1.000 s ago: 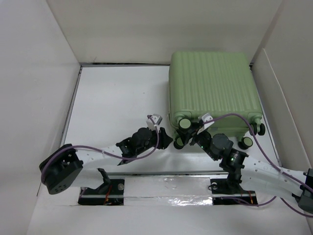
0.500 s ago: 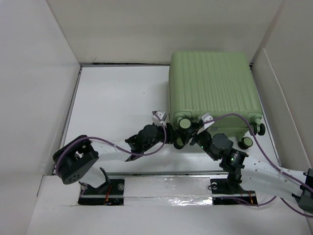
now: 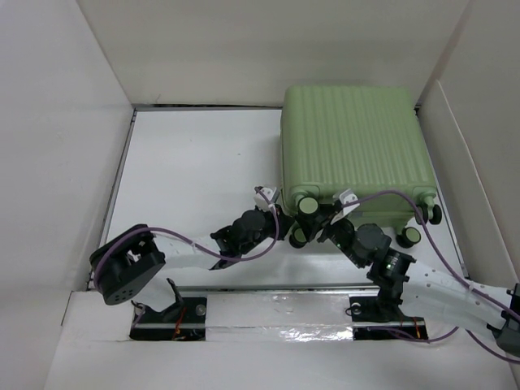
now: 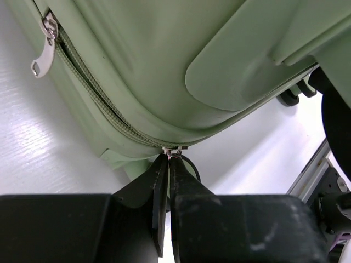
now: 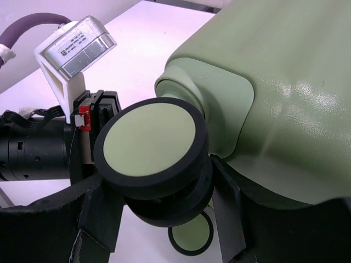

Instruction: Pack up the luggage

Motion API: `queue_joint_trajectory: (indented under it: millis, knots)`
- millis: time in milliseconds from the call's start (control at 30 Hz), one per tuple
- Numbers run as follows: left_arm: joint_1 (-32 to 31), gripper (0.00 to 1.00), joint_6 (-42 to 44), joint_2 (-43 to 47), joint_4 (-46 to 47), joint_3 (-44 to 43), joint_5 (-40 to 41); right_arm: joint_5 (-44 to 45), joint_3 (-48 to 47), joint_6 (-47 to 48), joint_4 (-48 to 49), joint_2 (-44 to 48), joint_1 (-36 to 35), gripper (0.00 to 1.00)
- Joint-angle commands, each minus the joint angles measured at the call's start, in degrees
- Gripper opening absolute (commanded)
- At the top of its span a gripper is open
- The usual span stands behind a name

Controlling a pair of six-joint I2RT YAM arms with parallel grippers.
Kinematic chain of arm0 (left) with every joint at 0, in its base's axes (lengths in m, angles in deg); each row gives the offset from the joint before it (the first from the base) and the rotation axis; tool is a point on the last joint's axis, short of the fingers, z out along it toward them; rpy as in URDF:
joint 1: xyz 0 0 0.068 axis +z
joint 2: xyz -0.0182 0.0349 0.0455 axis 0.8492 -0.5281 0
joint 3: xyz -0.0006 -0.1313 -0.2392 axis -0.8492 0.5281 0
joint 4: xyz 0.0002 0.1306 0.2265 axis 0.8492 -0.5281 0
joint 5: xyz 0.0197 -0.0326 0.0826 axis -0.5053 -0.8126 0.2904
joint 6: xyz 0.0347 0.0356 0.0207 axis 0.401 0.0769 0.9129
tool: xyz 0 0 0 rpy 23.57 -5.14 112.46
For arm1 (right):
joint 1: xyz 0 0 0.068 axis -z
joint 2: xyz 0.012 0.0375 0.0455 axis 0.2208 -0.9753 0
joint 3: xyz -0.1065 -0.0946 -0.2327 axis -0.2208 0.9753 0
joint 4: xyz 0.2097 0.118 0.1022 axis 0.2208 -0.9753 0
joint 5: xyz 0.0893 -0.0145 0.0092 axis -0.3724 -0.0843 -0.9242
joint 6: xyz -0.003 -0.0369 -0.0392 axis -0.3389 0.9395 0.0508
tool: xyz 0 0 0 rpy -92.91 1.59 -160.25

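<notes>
In the left wrist view, the luggage (image 4: 181, 60) is cut off by the top and right edges. Most of the zip pull (image 4: 174, 150) is concealed between the closed fingers of the left tool (image 4: 167, 164). From overhead, those fingertips are hidden at the luggage's near-left corner. In the right wrist view, a second wheel (image 5: 191, 238) is partly covered by the wheel (image 5: 149, 143) flanked by the right tool (image 5: 162, 181). Whether its fingers press on that wheel cannot be told.

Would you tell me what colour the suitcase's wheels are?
The wheels have light-green faces and black rims; best in right wrist view.
</notes>
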Motion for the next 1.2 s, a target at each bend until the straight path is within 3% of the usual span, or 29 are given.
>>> queue_joint_trajectory:
  millis: [0,333,467,833,1033,1133,1167]
  knots:
    - [0.93,0.0,2.57,3.11,0.87,-0.35,6.41,2.28,-0.39,-2.2,5.24,3.89,0.78,0.13]
    - [0.93,0.0,5.74,6.62,-6.77,3.34,12.3,2.1,-0.83,-1.67,2.34,5.83,0.78,0.1]
    - [3.21,0.0,5.75,5.93,-10.56,2.03,13.98,1.84,-0.91,-1.58,1.03,7.14,0.78,0.1]
    - [9.62,0.0,10.83,1.27,-8.98,-6.58,13.27,0.7,-1.09,-1.23,-1.0,8.55,0.78,0.1]
    - [14.46,0.0,11.99,-2.07,-8.19,-10.54,10.81,-0.36,-1.09,-1.15,-0.82,8.21,0.78,0.1]
    - [16.4,0.0,10.32,-2.69,-6.79,-10.81,5.03,-0.97,-1.27,-1.15,-0.74,7.68,0.78,0.1]
    - [16.4,0.0,10.14,-2.08,-5.39,-8.8,-0.21,-1.06,-1.44,-1.15,-0.82,7.33,0.78,0.1]
